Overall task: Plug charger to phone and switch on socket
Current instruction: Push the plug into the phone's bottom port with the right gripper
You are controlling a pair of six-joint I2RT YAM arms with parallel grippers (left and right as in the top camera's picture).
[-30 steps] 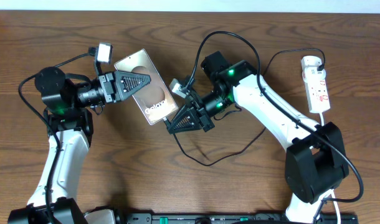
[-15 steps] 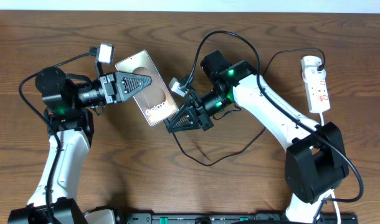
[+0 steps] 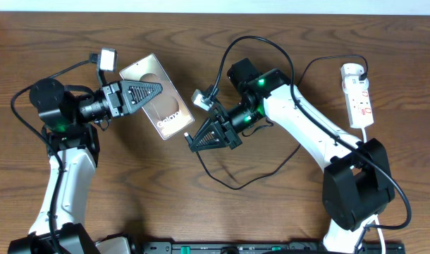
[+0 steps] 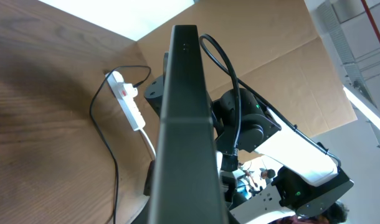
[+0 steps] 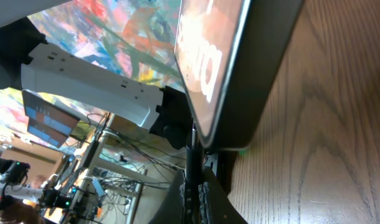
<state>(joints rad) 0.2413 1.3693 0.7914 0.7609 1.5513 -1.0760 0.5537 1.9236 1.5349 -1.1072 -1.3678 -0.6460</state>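
In the overhead view my left gripper [image 3: 155, 90] is shut on the phone [image 3: 169, 116] and holds it tilted above the table. The phone shows edge-on in the left wrist view [image 4: 187, 124]. My right gripper [image 3: 193, 142] is shut on the tip end of the charger [image 3: 232, 185]. That thin black cable loops over the table towards the socket [image 3: 359, 95] at the far right. In the overhead view the charger tip [image 5: 191, 155], between my fingers [image 5: 193, 193], stops just short of the phone's lower edge [image 5: 240, 56]. It is not seated.
The wooden table [image 3: 130, 204] carries both arm bases. The right arm's white links [image 3: 306, 120] span between the phone and the socket. The socket also shows in the left wrist view [image 4: 131, 106], with a black cable running from it.
My left arm has shifted left and carried the phone a little left with it. My right gripper has stayed almost in place with the charger tip.
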